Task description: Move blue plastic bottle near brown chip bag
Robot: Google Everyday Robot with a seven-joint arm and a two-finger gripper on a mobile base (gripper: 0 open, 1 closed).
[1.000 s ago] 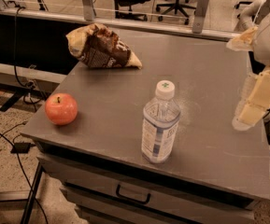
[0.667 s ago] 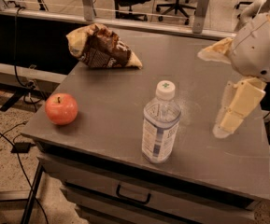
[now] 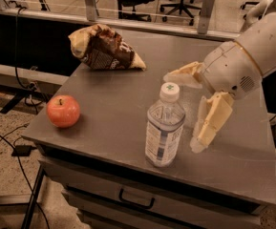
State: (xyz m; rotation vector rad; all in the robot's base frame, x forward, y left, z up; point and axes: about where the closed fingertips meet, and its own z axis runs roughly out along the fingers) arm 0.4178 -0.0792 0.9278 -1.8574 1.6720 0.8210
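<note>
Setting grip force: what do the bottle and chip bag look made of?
The blue plastic bottle: thin clear plastic, the table showing through, glossy label, white cap. The brown chip bag: crinkled plastic film, likely; its creases catch light. The gripper is open beside the bottle, on its right in the picture.

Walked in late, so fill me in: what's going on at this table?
A robot arm is working on a grey table. Its gripper hangs beside the upright blue plastic bottle near the front edge, fingers spread open, not yet gripping it. The brown chip bag lies at the far side of the table, well apart from the bottle. A red apple sits by the near corner, untouched.
</note>
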